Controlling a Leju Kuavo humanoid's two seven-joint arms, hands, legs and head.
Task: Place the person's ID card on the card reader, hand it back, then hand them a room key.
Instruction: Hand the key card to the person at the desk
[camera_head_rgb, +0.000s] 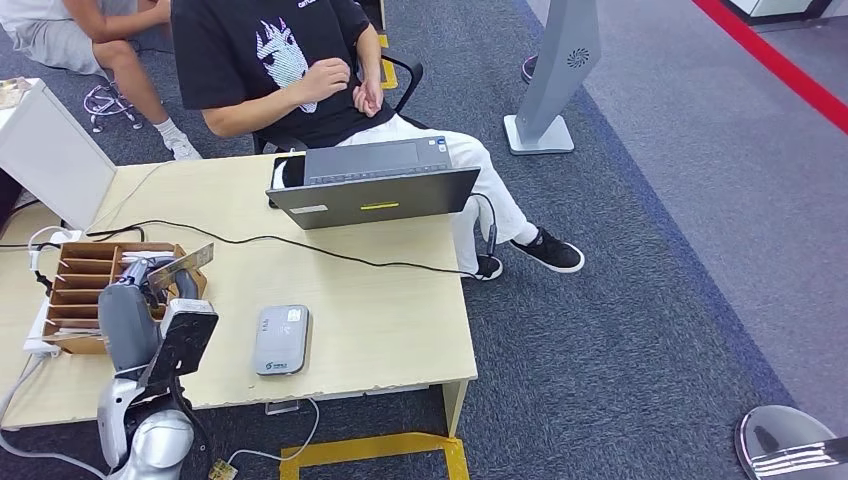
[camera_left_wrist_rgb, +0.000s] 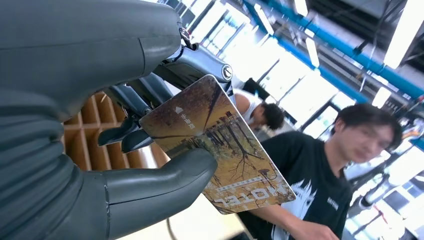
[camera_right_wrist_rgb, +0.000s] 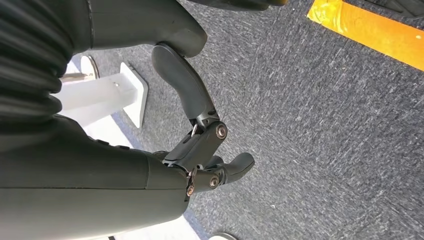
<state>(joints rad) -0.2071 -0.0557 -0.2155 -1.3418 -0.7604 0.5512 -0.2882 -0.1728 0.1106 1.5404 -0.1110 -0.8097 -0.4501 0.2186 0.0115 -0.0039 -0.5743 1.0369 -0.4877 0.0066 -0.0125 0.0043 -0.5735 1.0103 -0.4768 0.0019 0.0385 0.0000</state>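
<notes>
Left hand (camera_left_wrist_rgb: 125, 150) pinches room key (camera_left_wrist_rgb: 220, 150) above wooden card rack (camera_head_rgb: 85, 290).

1. The head view is looking down from high on the tabletop (camera_head_rgb: 380, 300) and carpet.
2. The left wrist view is sitting close behind its robot hand (camera_left_wrist_rgb: 100, 150), facing up toward the person (camera_left_wrist_rgb: 320, 190), whom the head view is also showing.
3. The right wrist view is facing the carpet (camera_right_wrist_rgb: 325, 125) closely.

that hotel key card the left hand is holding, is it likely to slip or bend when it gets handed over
The key card looks flat and unbent in the left hand, so probably stiff. Its printed face seems glossy, and though it is pinched near its middle, it could slip. It looks thin, likely very light.
</notes>
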